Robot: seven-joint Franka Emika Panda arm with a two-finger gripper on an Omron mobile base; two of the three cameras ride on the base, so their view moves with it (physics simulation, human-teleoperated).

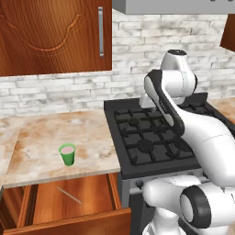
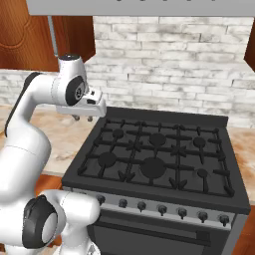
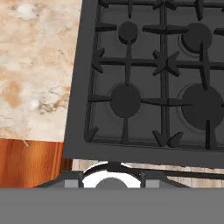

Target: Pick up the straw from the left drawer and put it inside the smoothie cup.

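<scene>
Below, straw (image 1: 69, 194) in open left drawer (image 1: 92, 195), fingers (image 2: 82, 118) well apart above stove (image 2: 159, 159).

Light is even and fairly bright across all three pictures, with no single source to be made out. The renders are soft and low in detail: the brick wall (image 1: 64, 92) and marbled worktop (image 1: 69, 133) look smeared. The smoothie cup (image 1: 67, 154) casts only a faint, small shadow on the worktop. The open left drawer (image 1: 73, 202) darkens toward its far edge under the worktop lip, and the straw (image 1: 69, 195) is a thin pale line with jagged edges. The stove (image 2: 154, 159) is matt dark grey without glare. The white arm (image 2: 30, 144) carries smooth shading and soft highlights. No edge distortion shows.
</scene>
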